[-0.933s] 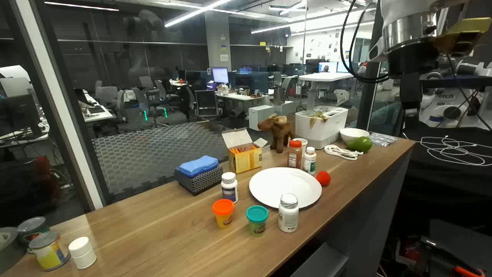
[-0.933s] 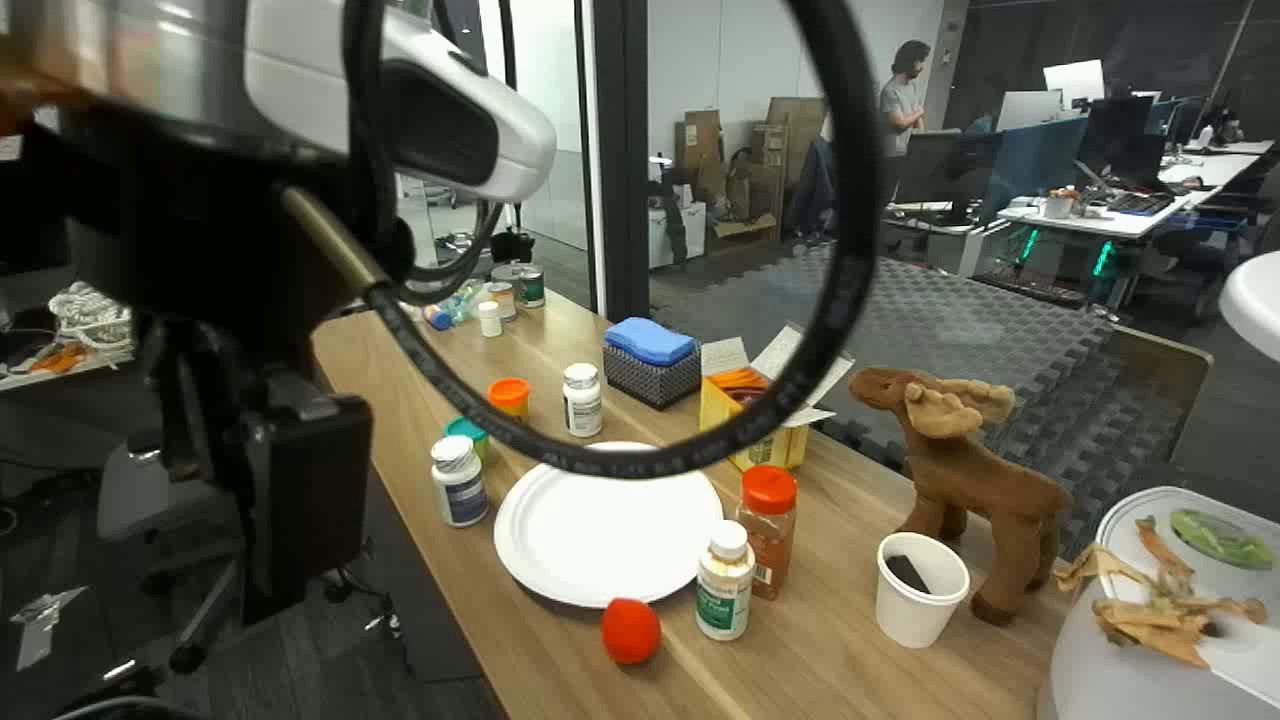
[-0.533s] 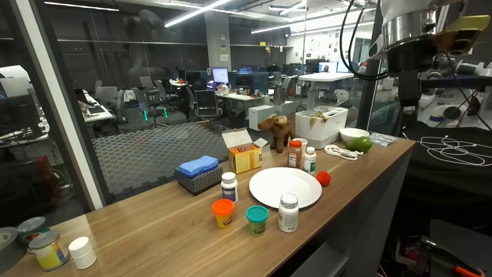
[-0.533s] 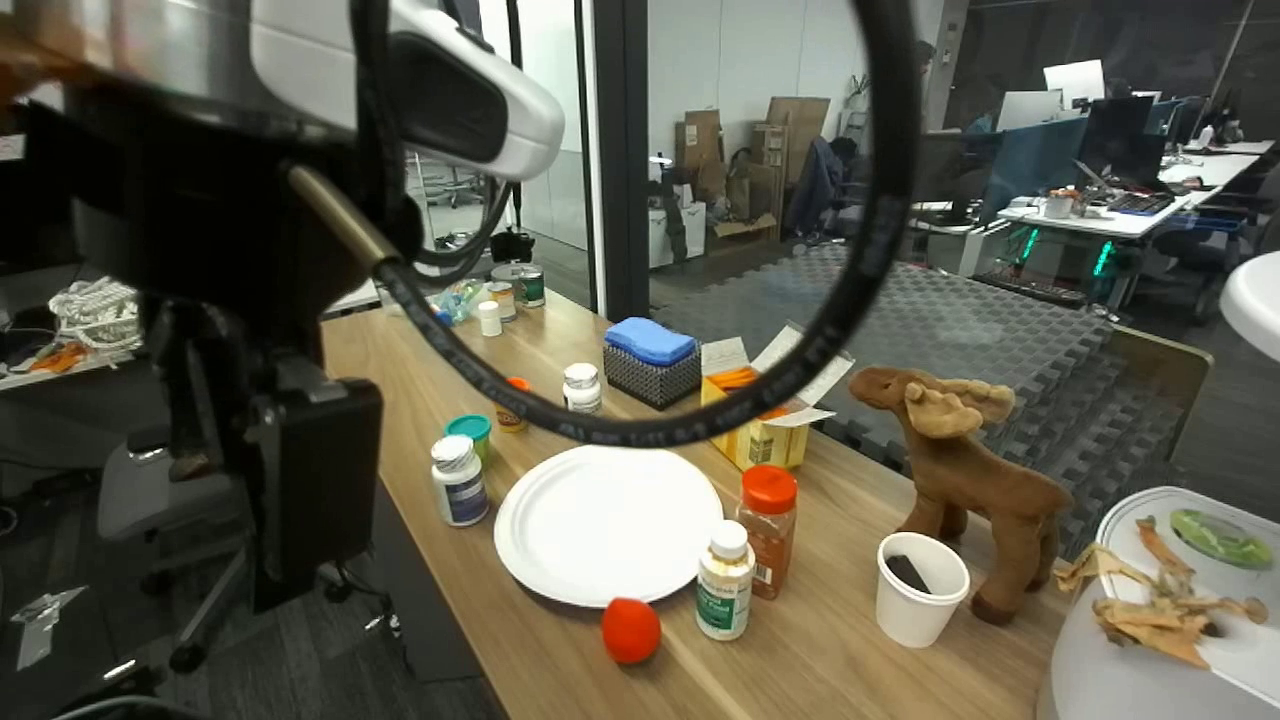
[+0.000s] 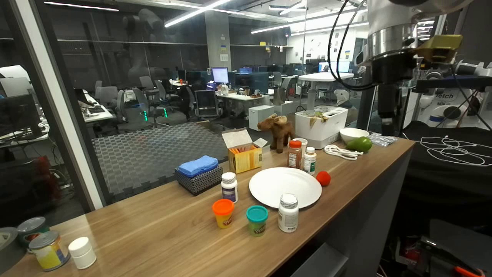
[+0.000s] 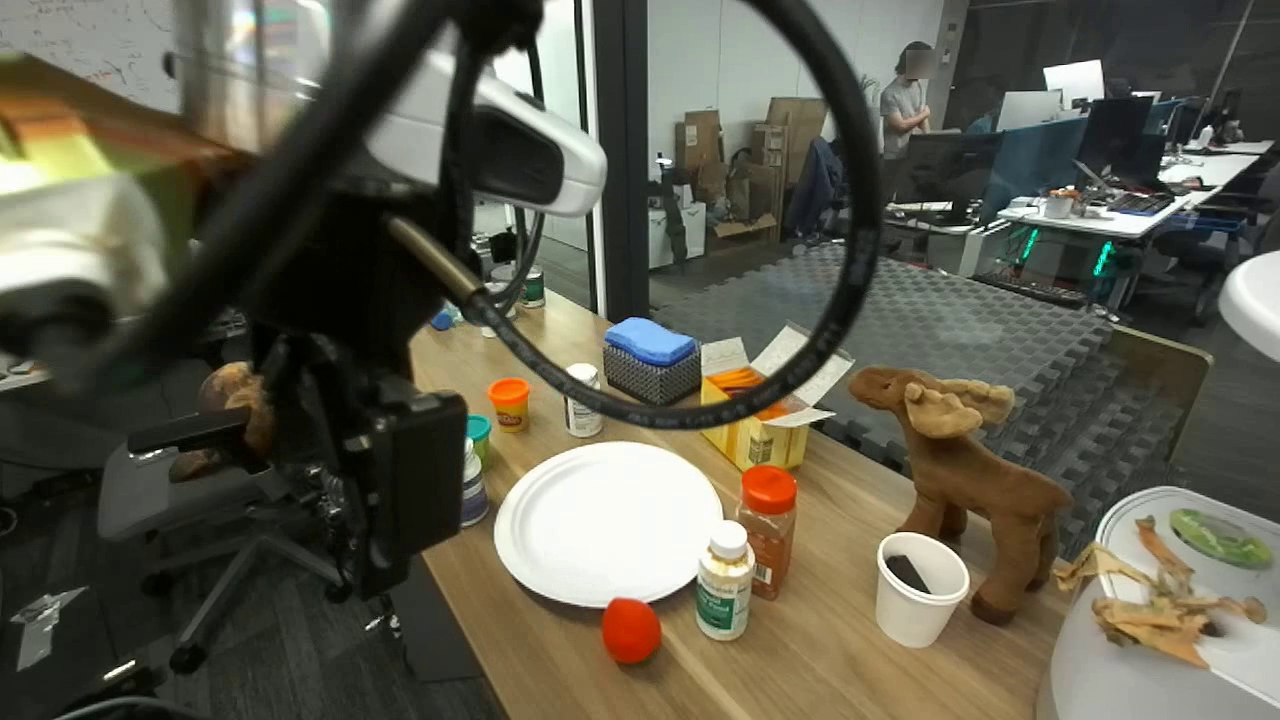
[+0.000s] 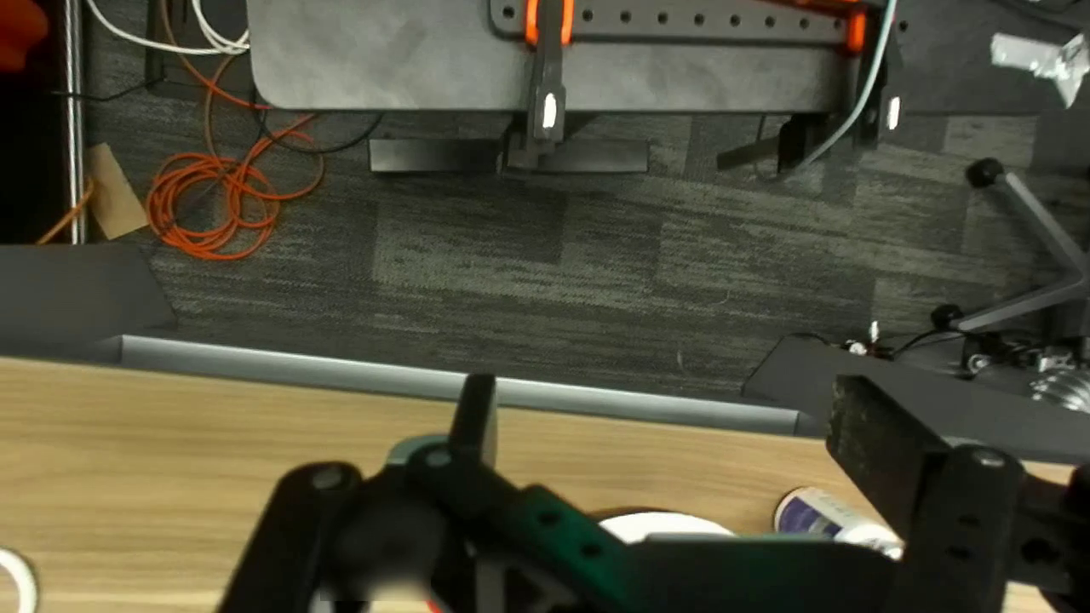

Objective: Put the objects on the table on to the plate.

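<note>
While the arm (image 5: 392, 38) is swinging toward eight o'clock in an exterior view, the tool (image 7: 664, 417) is nearing the bench (image 5: 173, 242) with its jaws spread wide, gripping nothing. Nothing on the bench is budging, and the plate (image 6: 608, 523) is carrying no object yet. Around it in an exterior view: round red item (image 6: 631, 631) is sitting just beside at six o'clock, green-labelled bottle (image 6: 725, 595) is standing at four, red-lidded jar (image 6: 772, 525) at three, orange-lidded tub (image 6: 509, 405) at eleven, teal-lidded tub (image 6: 479, 435) at ten, partly hidden. In the wrist view a purple-labelled bottle (image 7: 822, 515) is showing at four o'clock from the tool. Probably approach is just beginning, no pick is happening; can't tell which object it's targeting.
</note>
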`<state>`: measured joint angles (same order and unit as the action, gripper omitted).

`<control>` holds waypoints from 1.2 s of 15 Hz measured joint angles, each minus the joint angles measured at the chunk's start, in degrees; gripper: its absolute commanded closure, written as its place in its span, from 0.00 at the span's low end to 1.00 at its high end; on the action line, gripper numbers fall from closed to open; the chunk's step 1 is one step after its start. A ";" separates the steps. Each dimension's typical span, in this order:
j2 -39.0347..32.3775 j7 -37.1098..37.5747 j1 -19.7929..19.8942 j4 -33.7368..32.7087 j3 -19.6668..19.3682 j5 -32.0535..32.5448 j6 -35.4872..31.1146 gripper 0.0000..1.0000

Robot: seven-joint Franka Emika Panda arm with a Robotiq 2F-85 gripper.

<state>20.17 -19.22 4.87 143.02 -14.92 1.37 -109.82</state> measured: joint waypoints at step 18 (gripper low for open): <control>-30.82 18.57 2.38 -14.80 4.99 2.73 -31.46 0.00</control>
<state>-10.66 -0.65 7.25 128.22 -9.93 4.10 -141.28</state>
